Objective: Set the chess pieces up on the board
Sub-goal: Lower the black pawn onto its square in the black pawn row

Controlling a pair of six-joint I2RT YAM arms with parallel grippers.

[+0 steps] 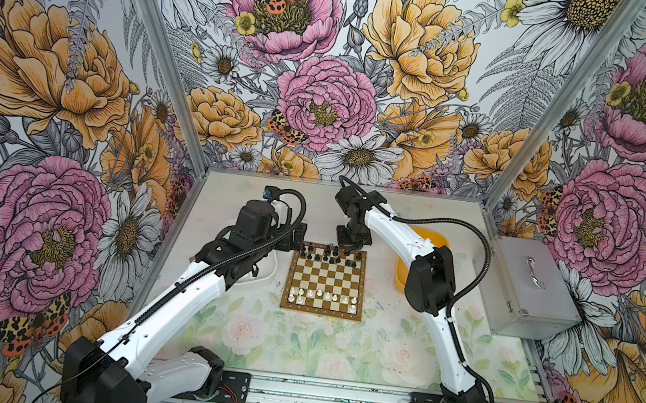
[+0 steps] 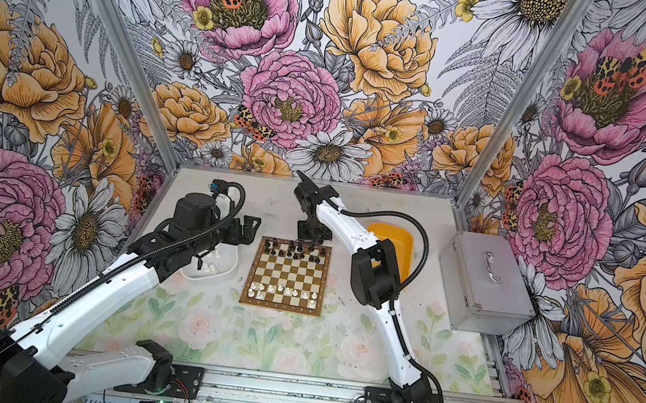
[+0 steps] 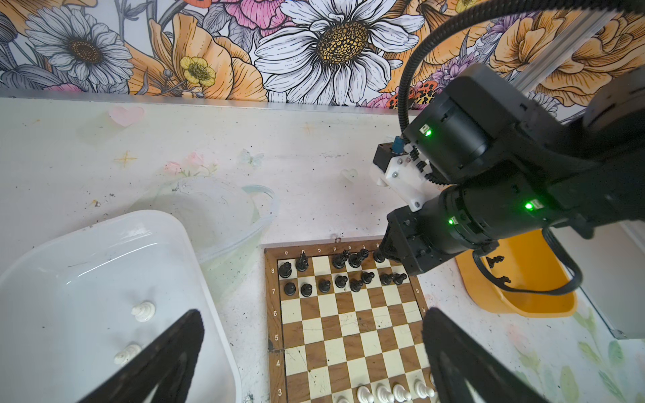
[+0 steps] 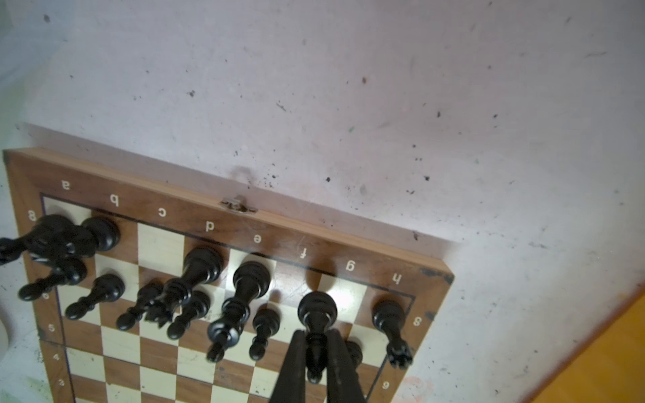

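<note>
White chess pieces (image 1: 326, 296) stand on the board's (image 1: 326, 280) near rows. By the board's far left corner the left tool (image 3: 314, 314) hangs released. On the far rank the right tool (image 4: 317, 335) is clenched on an upright black piece (image 4: 317, 308) directly beneath it. The next move looks like letting go and lifting straight up.

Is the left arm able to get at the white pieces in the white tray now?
Probably yes. The left gripper is open and empty close by the white tray, and nothing covers the white pieces in it. The right gripper, shut on a black piece over the board, is well away.
</note>
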